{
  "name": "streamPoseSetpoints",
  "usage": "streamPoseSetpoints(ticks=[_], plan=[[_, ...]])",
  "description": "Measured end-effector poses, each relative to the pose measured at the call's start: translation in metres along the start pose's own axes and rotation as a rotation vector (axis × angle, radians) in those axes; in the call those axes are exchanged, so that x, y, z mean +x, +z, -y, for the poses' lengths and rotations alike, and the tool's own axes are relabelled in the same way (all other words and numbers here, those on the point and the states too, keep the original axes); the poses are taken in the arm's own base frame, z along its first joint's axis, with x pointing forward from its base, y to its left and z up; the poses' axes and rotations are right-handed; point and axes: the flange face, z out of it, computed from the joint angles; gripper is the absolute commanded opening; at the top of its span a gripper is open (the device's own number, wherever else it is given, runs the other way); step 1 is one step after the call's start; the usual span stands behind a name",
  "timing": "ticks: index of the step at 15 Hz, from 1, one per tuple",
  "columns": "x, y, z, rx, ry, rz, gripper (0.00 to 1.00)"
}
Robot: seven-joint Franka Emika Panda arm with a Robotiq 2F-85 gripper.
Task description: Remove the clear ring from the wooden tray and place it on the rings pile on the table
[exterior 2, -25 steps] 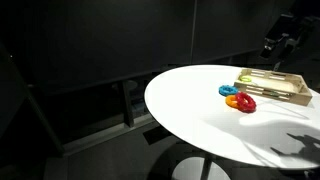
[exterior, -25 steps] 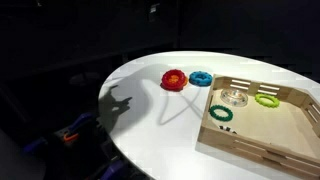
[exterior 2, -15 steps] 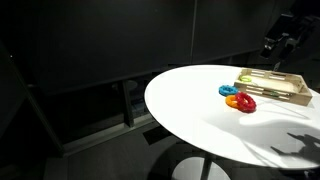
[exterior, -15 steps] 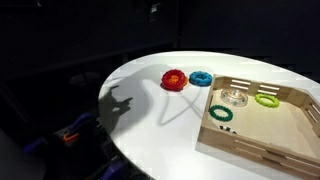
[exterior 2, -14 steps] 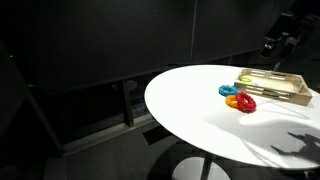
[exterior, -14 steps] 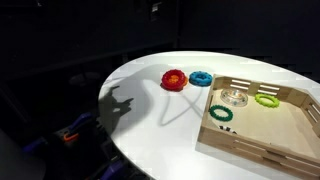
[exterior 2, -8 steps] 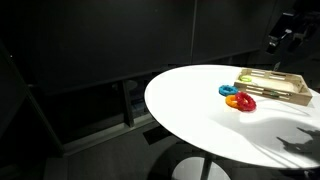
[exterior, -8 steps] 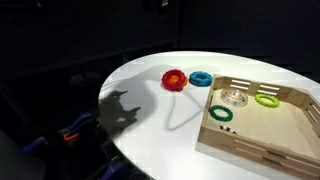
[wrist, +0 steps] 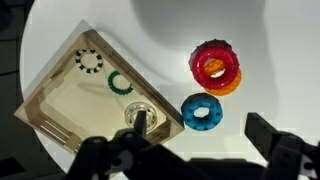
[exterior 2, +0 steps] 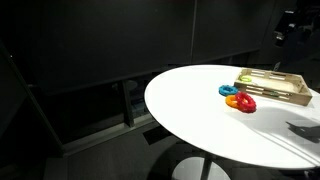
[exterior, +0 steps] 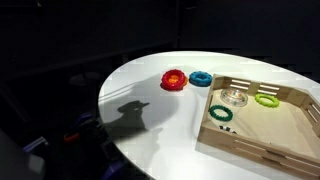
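Item: clear ring [wrist: 138, 117] | place: tray [wrist: 62, 100], corner nearest pile [wrist: 215, 68] | bearing: left of gripper [wrist: 190, 152] centre, apparently well below it | jaws: spread wide, empty.

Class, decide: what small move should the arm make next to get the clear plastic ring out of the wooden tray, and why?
Probably descend toward the clear plastic ring: it lies untouched in the light wooden tray, while the open gripper hangs high above, empty.
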Motion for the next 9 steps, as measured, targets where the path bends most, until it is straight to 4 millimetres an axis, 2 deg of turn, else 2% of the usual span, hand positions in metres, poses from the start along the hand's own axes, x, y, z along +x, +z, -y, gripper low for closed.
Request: streamPoseSetpoints(ticks=[6, 9], plan=[[0.042, 0.020, -0.052, -0.010, 0.128, 0.044, 1.00], [0.060, 0.033, -0.072, 0.006, 0.181, 0.069, 1.00]])
